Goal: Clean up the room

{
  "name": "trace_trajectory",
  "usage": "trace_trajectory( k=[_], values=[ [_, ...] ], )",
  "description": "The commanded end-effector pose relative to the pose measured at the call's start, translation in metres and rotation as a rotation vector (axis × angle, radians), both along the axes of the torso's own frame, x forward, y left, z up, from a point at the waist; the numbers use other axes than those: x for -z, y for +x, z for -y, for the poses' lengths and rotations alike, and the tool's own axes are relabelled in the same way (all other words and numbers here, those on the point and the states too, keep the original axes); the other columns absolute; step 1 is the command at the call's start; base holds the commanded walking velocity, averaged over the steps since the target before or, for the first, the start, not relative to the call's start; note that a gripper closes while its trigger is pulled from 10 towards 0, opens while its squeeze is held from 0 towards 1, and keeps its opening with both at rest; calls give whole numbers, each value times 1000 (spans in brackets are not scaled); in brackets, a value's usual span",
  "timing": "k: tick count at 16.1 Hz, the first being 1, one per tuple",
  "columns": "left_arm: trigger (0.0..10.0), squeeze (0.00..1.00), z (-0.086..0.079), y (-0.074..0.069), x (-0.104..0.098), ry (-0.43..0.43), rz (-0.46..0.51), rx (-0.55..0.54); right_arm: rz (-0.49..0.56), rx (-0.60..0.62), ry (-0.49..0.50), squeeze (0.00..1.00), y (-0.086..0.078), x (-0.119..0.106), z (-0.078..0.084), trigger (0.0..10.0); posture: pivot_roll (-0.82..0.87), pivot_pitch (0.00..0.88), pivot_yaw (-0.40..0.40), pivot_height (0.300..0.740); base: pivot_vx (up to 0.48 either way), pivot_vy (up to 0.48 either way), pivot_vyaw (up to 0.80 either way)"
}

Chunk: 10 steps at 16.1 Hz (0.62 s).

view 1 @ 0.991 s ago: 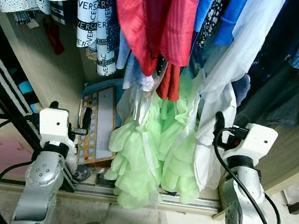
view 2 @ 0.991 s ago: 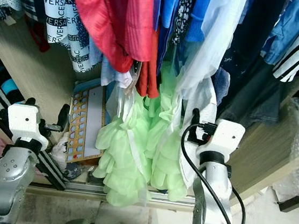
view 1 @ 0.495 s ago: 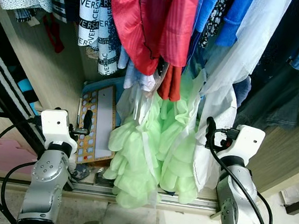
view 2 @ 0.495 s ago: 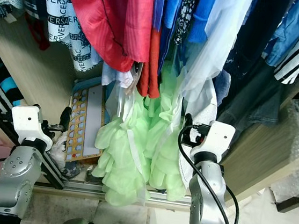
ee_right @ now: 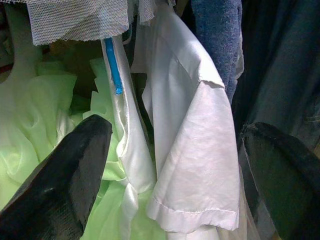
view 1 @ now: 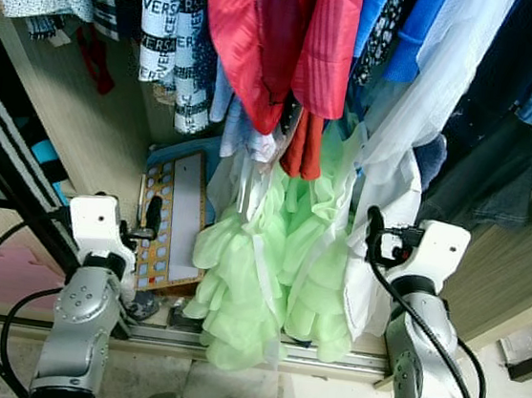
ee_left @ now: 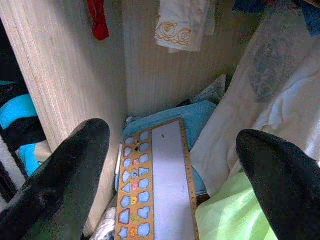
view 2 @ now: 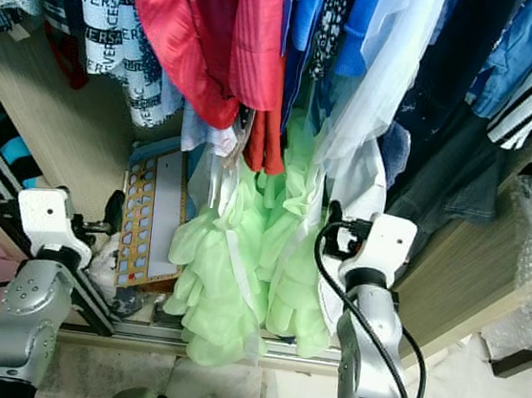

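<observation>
Both arms lowered slightly; left pincer (ee_left: 170, 175) open facing puzzle board (ee_left: 157, 185), right pincer (ee_right: 175, 175) open before white shirt (ee_right: 200, 150).

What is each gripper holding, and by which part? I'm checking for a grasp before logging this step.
Nothing is held. The left gripper is open facing the shape puzzle board; the right gripper is open before the white shirt sleeve, not closed on it.

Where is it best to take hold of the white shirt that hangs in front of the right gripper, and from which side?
Probably the short sleeve of the white shirt. It hangs free with its hem at the bottom, apart from the green dress beside it. The right gripper faces it with jaws open, so coming straight ahead and closing on the sleeve edge looks simplest.
</observation>
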<state>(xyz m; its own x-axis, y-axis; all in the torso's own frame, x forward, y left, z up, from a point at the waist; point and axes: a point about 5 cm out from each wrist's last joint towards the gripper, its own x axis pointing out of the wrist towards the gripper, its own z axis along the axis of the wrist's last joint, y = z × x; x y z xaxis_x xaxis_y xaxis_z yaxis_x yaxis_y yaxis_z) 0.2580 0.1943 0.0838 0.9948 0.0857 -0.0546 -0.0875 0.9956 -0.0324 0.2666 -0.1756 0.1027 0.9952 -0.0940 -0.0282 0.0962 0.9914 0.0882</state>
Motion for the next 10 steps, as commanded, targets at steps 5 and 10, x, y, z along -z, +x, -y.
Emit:
trace_trajectory(
  k=[5, 10],
  values=[
    [10000, 0, 0, 2, -1, 0, 6, 6, 8, -8, -8, 0, 2, -2, -1, 10000, -29, 0, 5, 740, 0, 0, 0],
    [10000, 0, 0, 2, -1, 0, 6, 6, 8, -8, -8, 0, 2, -2, -1, 10000, -29, 0, 5, 740, 0, 0, 0]
  ],
)
